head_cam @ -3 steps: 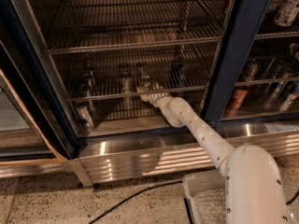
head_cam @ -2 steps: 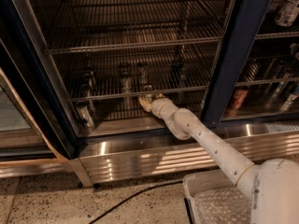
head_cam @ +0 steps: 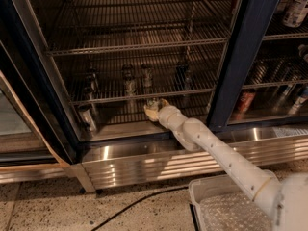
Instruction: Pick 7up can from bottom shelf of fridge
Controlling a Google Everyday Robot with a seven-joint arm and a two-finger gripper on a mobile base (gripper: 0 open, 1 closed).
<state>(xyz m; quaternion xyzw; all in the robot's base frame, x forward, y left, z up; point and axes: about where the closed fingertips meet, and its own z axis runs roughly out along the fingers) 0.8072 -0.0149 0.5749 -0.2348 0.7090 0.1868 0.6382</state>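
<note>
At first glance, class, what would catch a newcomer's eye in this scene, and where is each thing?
The white robot arm reaches from the lower right into the fridge, with its gripper low down at the bottom shelf, near the middle. Above it a row of cans stands on a wire shelf, and a lone can stands at the bottom left.

Pincer (head_cam: 152,109) in dim fridge (head_cam: 240,57) shadow
</note>
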